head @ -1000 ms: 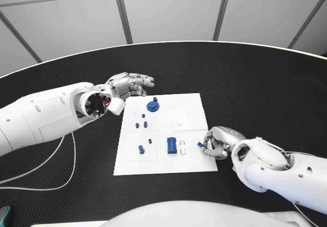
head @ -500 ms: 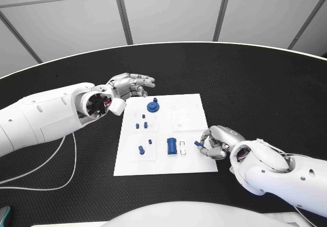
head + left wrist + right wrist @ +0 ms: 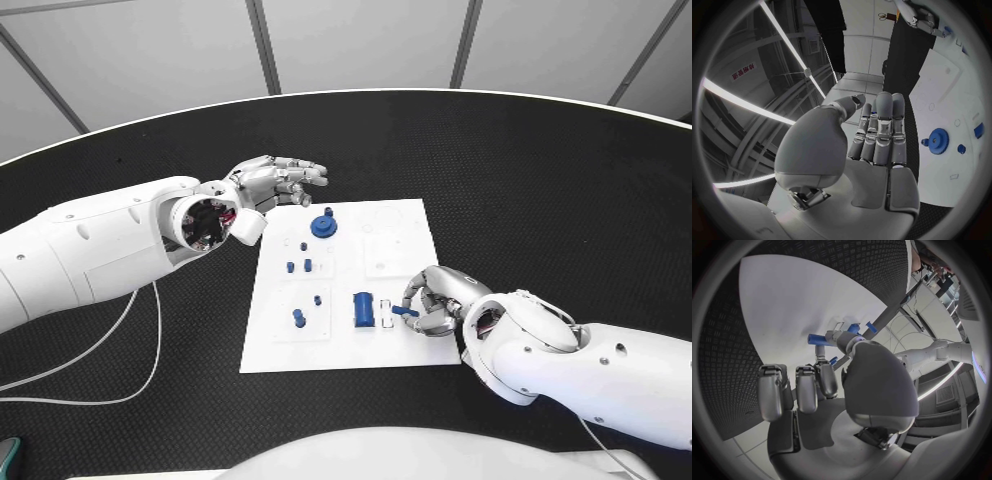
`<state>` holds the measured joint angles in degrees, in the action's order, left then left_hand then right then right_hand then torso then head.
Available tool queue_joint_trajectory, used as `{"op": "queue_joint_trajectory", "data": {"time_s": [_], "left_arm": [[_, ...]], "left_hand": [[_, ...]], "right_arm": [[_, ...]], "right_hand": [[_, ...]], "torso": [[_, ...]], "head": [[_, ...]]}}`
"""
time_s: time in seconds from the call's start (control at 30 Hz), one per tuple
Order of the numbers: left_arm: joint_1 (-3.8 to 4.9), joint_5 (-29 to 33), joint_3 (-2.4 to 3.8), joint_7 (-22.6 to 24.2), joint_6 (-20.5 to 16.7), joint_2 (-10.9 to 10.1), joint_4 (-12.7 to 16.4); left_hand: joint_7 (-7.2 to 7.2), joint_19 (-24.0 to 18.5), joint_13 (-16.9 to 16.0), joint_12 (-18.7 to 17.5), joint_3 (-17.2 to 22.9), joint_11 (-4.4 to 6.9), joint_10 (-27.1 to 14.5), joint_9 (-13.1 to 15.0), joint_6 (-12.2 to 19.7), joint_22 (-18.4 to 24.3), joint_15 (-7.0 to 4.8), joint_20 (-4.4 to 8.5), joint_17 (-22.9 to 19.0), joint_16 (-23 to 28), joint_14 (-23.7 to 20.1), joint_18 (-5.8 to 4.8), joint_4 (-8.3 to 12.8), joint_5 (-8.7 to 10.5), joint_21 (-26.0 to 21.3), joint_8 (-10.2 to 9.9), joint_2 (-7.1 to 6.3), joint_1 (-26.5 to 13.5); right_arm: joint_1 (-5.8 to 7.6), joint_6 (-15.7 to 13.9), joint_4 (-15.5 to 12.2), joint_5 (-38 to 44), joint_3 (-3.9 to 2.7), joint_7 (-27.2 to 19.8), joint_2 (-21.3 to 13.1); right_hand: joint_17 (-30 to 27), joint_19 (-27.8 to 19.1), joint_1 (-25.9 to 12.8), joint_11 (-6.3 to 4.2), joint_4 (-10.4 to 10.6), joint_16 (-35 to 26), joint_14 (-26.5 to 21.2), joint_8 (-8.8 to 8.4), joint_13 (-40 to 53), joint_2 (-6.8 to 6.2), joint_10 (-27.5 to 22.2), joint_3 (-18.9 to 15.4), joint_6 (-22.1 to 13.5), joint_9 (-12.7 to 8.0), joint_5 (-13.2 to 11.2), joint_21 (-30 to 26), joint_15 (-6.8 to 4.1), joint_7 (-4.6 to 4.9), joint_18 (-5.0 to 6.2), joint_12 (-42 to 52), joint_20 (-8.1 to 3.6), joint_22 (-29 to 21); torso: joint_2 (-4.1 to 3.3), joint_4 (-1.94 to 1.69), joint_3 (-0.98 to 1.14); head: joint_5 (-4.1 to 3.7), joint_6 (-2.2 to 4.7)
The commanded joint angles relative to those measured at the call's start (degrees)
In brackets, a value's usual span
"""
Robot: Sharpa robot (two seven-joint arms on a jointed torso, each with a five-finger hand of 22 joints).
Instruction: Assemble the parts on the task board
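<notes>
Head view has the task board (image 3: pixel 346 330) lying in the middle of the black table (image 3: pixel 577 170), with the right hand (image 3: pixel 437 300) over its near right part, pinching a small blue part (image 3: pixel 405 312) between thumb and a finger, just beside the larger blue block (image 3: pixel 364 308) that sits on the board. The right wrist view shows that same small piece at the fingertips (image 3: pixel 824 351), held above the white plate. The left hand (image 3: pixel 274 181) hovers off the board's far left corner, holding nothing, its fingers loosely extended and close together. As for progress, a blue gear (image 3: pixel 325 225) stands at the far end of the board and several small blue pegs (image 3: pixel 299 266) are dotted down the left side; whether these are seated or only lying loose I cannot tell. Judging by the piece in hand, assembly looks under way but unfinished
</notes>
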<state>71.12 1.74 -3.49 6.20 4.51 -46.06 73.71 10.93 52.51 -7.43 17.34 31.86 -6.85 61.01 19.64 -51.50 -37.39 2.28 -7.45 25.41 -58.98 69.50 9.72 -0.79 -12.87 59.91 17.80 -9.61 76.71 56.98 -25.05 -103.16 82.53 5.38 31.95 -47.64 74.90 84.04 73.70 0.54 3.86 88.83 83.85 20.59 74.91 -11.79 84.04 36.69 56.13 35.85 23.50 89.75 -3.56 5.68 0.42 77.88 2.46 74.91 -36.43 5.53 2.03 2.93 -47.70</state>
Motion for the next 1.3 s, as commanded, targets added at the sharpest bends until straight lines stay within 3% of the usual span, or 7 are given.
{"op": "queue_joint_trajectory", "data": {"time_s": [0.03, 0.4, 0.8, 0.97, 1.3], "left_arm": [[0.00, 0.00, 0.00, 0.00, -0.02, -0.01, 0.04], [0.02, 0.00, 0.01, -0.04, -0.08, -0.06, 0.17], [0.02, 0.00, 0.01, -0.17, -0.06, -0.13, 0.28], [0.03, 0.00, 0.01, -0.22, -0.06, -0.18, 0.31], [0.03, 0.00, 0.01, -0.28, -0.06, -0.25, 0.38]], "left_hand": [[0.03, 0.03, -0.06, 0.32, 0.01, 0.15, -0.45, 0.06, 0.31, 0.06, -0.15, -0.15, -0.05, -0.32, -0.37, 0.86, -0.47, -0.24, -0.38, 0.17, 0.35, 0.00], [0.03, 0.03, -0.06, 0.32, 0.01, 0.15, -0.45, 0.06, 0.31, 0.06, -0.15, -0.15, -0.05, -0.32, -0.37, 0.86, -0.47, -0.24, -0.38, 0.17, 0.35, 0.00], [0.05, 0.05, -0.10, 0.40, -0.04, 0.12, -0.55, 0.08, 0.38, 0.09, -0.14, -0.17, -0.12, -0.38, -0.39, 0.86, -0.59, -0.22, -0.42, 0.19, 0.35, 0.02], [0.05, 0.05, -0.10, 0.40, -0.04, 0.12, -0.55, 0.08, 0.38, 0.09, -0.14, -0.17, -0.12, -0.38, -0.39, 0.86, -0.59, -0.22, -0.42, 0.19, 0.35, 0.02], [0.05, 0.05, -0.10, 0.40, -0.04, 0.12, -0.55, 0.08, 0.38, 0.09, -0.14, -0.17, -0.12, -0.38, -0.39, 0.86, -0.59, -0.22, -0.42, 0.19, 0.35, 0.02]], "right_arm": [[0.00, -0.01, 0.75, -0.49, -0.02, 0.21, 0.93], [0.04, 0.16, 1.78, -0.88, -0.05, 0.58, 2.34], [0.07, 2.60, 1.90, -0.92, -0.06, 0.61, 2.93], [0.08, 2.75, 2.12, -0.92, -0.06, 0.77, 3.08], [0.08, 2.38, 2.51, -0.92, -0.07, 1.12, 3.46]], "right_hand": [[13.86, 5.96, -0.87, -0.27, -0.20, 0.34, 5.85, 0.65, 8.94, 0.72, 1.22, -0.36, 0.96, 0.29, 0.54, 0.25, 0.07, -0.80, -0.42, 0.32, 0.13, 15.09], [13.90, 5.96, -3.62, -0.93, 0.64, 0.36, 5.86, 1.48, 9.01, 1.06, 1.45, -1.74, 1.69, 0.75, 1.34, 0.25, -0.46, -1.65, -0.42, 0.53, -0.30, 15.09], [14.09, 5.96, -7.25, -1.88, 2.52, 0.49, 5.91, 3.02, 9.40, 0.75, 1.98, -3.45, 3.25, 1.31, 1.71, 0.25, -1.26, -2.82, -0.42, 1.32, -1.02, 15.09], [14.08, 5.96, -9.48, -2.39, 4.21, 0.47, 5.91, 4.18, 9.63, 0.26, 2.22, -5.18, 4.46, 1.61, 1.06, 0.25, -1.68, -3.44, -0.42, 1.74, -1.41, 15.09], [14.77, 5.96, -11.01, -2.76, 5.95, 0.95, 6.07, 5.13, 10.14, 0.55, 2.67, -6.29, 5.12, 1.78, 0.39, 0.25, -2.02, -3.86, -0.42, 2.67, -1.73, 15.09]], "torso": [[-0.02, 0.10, 0.11], [-0.01, 0.11, 0.15], [0.05, 0.14, 0.14], [0.02, 0.15, 0.15], [-0.01, 0.15, 0.18]], "head": [[0.14, -0.03], [0.32, -0.11], [0.39, -0.25], [0.43, -0.24], [0.42, -0.22]]}}
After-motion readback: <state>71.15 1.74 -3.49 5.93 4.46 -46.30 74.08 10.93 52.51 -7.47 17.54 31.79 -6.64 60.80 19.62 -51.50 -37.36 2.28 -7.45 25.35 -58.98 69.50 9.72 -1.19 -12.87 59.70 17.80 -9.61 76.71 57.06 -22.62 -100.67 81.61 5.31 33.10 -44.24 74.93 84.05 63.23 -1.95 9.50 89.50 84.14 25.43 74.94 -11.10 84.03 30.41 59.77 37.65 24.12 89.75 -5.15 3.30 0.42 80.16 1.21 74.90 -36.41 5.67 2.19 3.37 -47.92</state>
